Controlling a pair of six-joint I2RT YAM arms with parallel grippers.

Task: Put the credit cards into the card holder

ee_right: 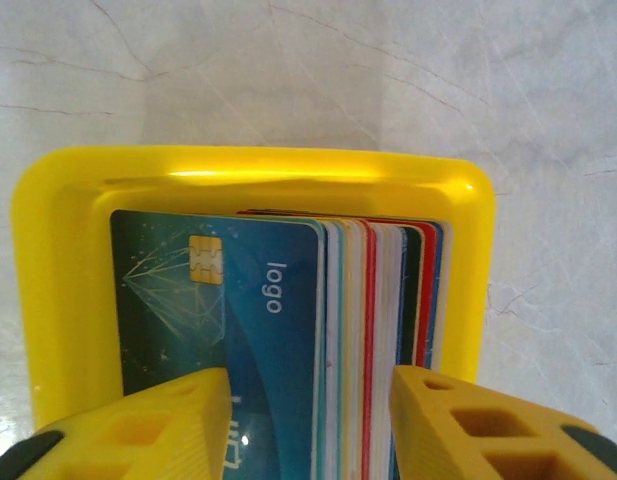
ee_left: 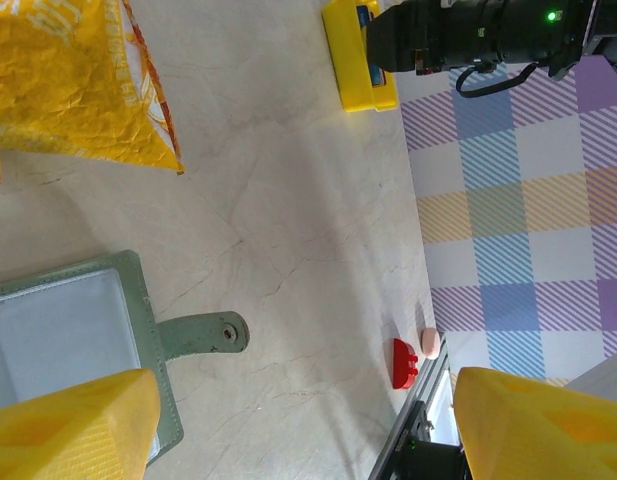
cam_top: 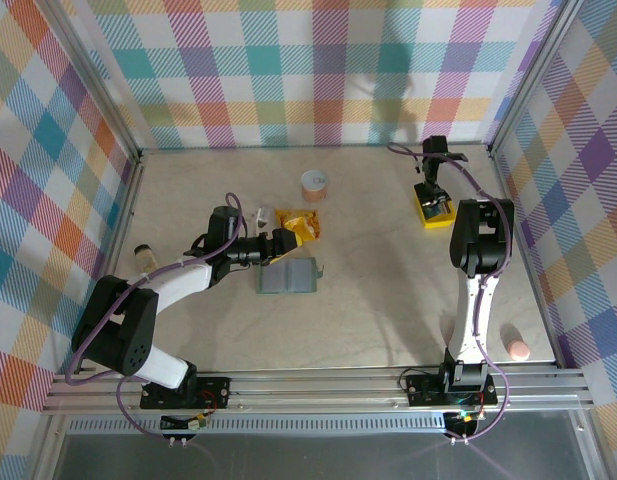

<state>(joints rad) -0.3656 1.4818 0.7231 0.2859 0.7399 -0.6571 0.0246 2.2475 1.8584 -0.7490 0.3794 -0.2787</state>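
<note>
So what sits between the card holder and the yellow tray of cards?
Nothing: in the top view the table between the card holder and the yellow tray is bare; the snack packet lies beside the holder, off that line.

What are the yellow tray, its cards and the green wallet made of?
Yellow tray: likely hard plastic, glossy highlights on its rim. Credit cards: thin smooth plastic, one printed with a chip. Card holder: matte leather or imitation, with a snap tab.

The card holder (cam_top: 288,277) is lying open at the middle of the table (cam_top: 378,300), the snack packet (cam_top: 300,226) lying just behind it and a round container (cam_top: 315,184) sitting farther back. Well apart to the right, the tray (ee_right: 63,300) is sitting, the credit cards (ee_right: 258,300) resting stacked inside it.
</note>
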